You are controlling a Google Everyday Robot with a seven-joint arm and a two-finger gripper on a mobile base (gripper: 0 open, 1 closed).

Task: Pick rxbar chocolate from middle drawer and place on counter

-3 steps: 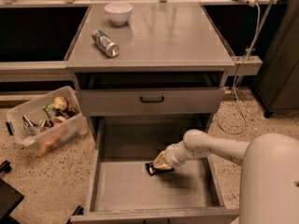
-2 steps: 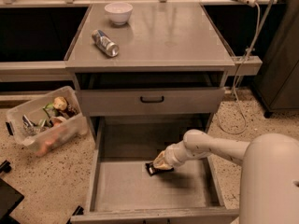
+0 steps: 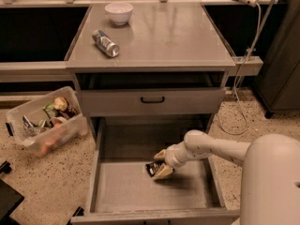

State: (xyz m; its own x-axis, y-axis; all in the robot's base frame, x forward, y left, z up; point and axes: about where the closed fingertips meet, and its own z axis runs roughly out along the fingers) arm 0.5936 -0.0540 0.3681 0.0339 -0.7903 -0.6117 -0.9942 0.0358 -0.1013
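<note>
- The open drawer [image 3: 121, 192] sits lowest and nearest, its grey floor plain.
- The gripper [image 3: 161, 164] reaches in from the right, jaws opening around the black snack bar [image 3: 151, 168] just above the drawer floor, right of centre.
- A clear bin [image 3: 65, 133] of odds and ends stands on the speckled floor [image 3: 42, 182] to the left.
- On the counter [image 3: 178, 36], a silver can [image 3: 105, 43] lies near the left edge.
- A white bowl [image 3: 118, 12] stands by the far-left corner.

No readable text — end effector [image 3: 161, 168] low in the open drawer [image 3: 123, 192].
</note>
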